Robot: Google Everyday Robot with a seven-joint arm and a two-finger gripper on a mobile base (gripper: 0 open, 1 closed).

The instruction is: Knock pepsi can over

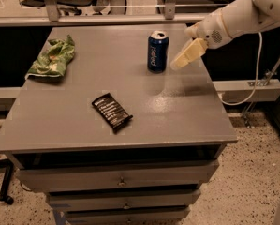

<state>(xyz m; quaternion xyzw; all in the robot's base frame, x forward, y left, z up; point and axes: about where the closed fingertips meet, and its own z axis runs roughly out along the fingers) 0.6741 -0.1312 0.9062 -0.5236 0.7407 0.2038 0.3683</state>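
The pepsi can (158, 51), dark blue with a silver top, stands upright on the far middle of the grey table (74, 121). My gripper (177, 63), cream coloured, reaches in from the right on a white arm. It hangs just right of the can, at about the height of its upper part, a small gap away. It holds nothing that I can see.
A green chip bag (52, 57) lies at the table's far left. A flat black snack-bar wrapper (112, 111) lies near the front middle. Drawers (118, 179) sit below the tabletop. A white cable (252, 74) hangs right of the table.
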